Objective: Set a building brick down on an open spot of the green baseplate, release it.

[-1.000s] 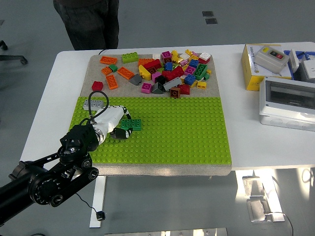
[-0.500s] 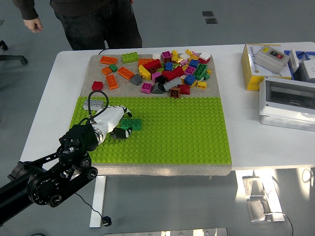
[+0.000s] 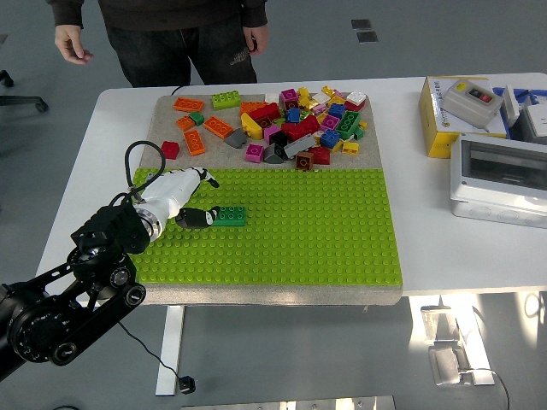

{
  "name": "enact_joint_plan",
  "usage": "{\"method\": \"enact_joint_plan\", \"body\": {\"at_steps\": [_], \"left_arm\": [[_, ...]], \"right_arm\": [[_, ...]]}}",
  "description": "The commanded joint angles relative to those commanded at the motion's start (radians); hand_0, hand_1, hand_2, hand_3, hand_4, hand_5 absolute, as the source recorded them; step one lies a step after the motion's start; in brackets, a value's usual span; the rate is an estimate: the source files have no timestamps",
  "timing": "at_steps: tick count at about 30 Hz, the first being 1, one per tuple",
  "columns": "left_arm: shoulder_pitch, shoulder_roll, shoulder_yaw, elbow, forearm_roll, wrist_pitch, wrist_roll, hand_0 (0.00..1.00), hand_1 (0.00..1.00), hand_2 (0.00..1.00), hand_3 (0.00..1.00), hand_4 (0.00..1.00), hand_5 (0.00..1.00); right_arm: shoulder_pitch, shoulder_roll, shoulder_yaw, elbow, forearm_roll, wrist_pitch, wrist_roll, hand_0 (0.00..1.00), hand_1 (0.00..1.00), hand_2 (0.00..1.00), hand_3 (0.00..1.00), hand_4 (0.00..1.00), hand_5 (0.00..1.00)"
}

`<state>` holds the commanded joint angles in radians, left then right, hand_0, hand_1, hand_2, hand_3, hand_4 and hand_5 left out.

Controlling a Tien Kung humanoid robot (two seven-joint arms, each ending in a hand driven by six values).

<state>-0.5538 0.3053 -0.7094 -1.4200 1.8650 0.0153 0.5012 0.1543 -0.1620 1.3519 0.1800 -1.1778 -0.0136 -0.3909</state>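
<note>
A dark green brick lies flat on the green baseplate, in its left half. My left hand sits just left of it, white-backed with black fingers. The fingers are spread: the thumb points at the brick's left end, touching it or nearly so, while the other fingers stand apart above. Nothing is held between them. The hand hides the grey brick at the plate's far left corner. My right arm is out of the picture.
Loose bricks are piled on the beige mat behind the baseplate, with a red one at the left. A yellow box and a white enclosure stand at the right. A person stands at the far side, hands hanging free.
My left hand has drawn back to the left and its fingers have spread, leaving the green brick on the baseplate. The person has stepped closer to the far edge.
</note>
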Motion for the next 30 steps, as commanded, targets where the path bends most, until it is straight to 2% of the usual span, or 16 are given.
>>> {"method": "enact_joint_plan", "body": {"at_steps": [1, 10, 18, 20, 30], "left_arm": [[0.001, 0.001, 0.000, -0.005, -0.002, -0.001, 0.000, 0.990, 0.954, 0.951, 0.645, 0.676, 0.345], [0.006, -0.002, 0.023, 0.001, -0.026, 0.011, -0.005, 0.990, 0.954, 0.950, 0.640, 0.682, 0.381], [-0.004, -0.023, 0.053, 0.087, -0.044, 0.037, -0.034, 0.990, 0.954, 0.948, 0.635, 0.678, 0.381], [-0.007, -0.028, 0.058, 0.106, -0.048, 0.044, -0.042, 0.988, 0.953, 0.944, 0.633, 0.671, 0.350], [-0.014, -0.042, 0.085, 0.160, -0.065, 0.058, -0.059, 0.984, 0.953, 0.943, 0.634, 0.679, 0.360]], "right_arm": [[0.000, 0.000, 0.001, 0.000, -0.002, 0.000, 0.000, 0.685, 0.632, 0.606, 0.675, 0.513, 0.998], [0.002, 0.002, 0.017, 0.000, -0.018, 0.002, -0.004, 0.685, 0.631, 0.606, 0.674, 0.514, 0.998], [0.004, 0.003, 0.014, 0.000, -0.012, 0.001, -0.001, 0.686, 0.632, 0.606, 0.673, 0.514, 0.998], [0.005, 0.003, 0.014, 0.000, -0.011, 0.001, 0.000, 0.686, 0.631, 0.605, 0.674, 0.515, 0.998], [0.007, 0.005, 0.021, 0.000, -0.014, 0.002, 0.000, 0.685, 0.630, 0.605, 0.674, 0.514, 0.998]]}}
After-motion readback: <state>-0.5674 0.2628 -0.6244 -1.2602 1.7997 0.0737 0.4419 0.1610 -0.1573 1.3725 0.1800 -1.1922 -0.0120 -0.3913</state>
